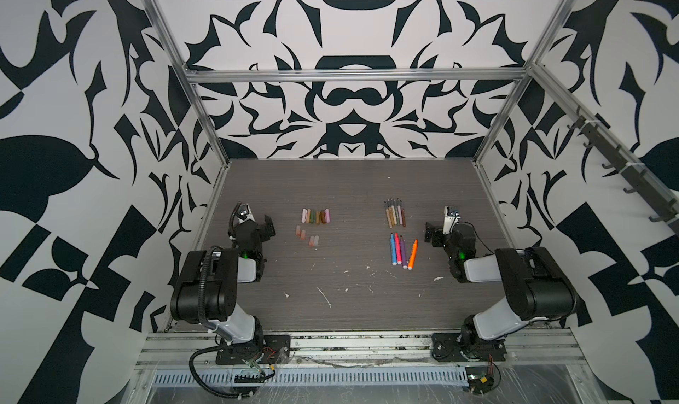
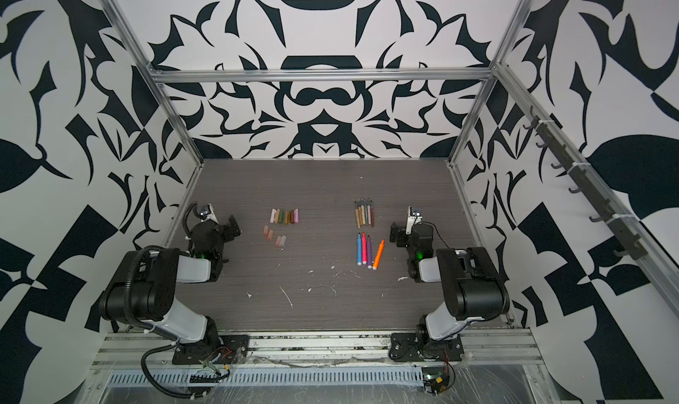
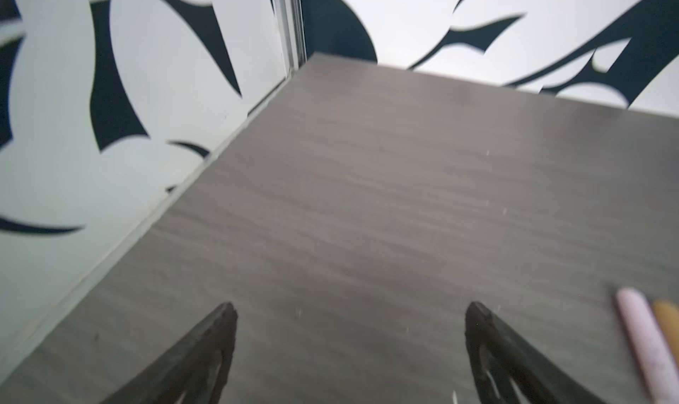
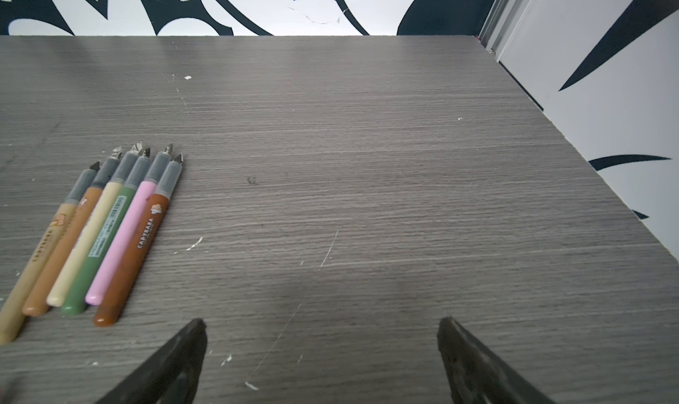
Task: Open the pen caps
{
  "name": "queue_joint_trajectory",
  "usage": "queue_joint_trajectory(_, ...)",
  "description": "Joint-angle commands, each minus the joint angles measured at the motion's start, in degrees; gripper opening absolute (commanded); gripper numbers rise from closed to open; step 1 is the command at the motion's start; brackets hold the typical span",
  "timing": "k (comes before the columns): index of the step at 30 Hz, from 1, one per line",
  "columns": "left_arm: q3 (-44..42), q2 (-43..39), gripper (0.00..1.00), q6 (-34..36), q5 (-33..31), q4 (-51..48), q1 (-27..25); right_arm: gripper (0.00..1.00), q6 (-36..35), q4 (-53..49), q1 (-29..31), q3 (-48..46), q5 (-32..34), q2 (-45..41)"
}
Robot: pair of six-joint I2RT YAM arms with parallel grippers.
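In both top views the pen caps [image 1: 315, 216] [image 2: 284, 216] lie off the pens, in a row left of centre on the table [image 1: 349, 292], well apart from the bare-tipped pens [image 1: 395, 215] on the right. The left wrist view shows the left gripper [image 3: 351, 306] spread wide and empty, near a pink cap [image 3: 639, 339]. The right wrist view shows the right gripper [image 4: 321, 322] also wide and empty, near six thin pens [image 4: 110, 229].

Earth tones and pastels on a grey wood-grain tabletop [image 1: 349, 185], inside walls [image 1: 352, 35] of bold black-and-white swirls.
The row of pen caps [image 1: 315, 216] runs pink, tan, green, brown, brown and pink, and the loose caps [image 1: 303, 234] are translucent peach. The thin pens [image 4: 99, 248] are tan, brown, cream, green, pink and dark brown, with grey necks. The thick pens [image 1: 403, 252] are blue, pink, purple and orange. White flecks [image 1: 324, 296] speckle the tabletop's front edge.
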Motion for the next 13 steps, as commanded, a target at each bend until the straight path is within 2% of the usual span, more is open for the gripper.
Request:
queue_joint_trajectory(1,-0.5,-0.5,0.99,-0.1,2.0,0.2,0.4,1.00,-0.7,1.3,0.2,1.1,-0.5,-0.9)
queue_joint_trajectory(13,-0.8,-0.5,0.99,0.0,1.8,0.7,0.3,1.00,-2.4,1.1,1.7,1.1,0.7,-1.0)
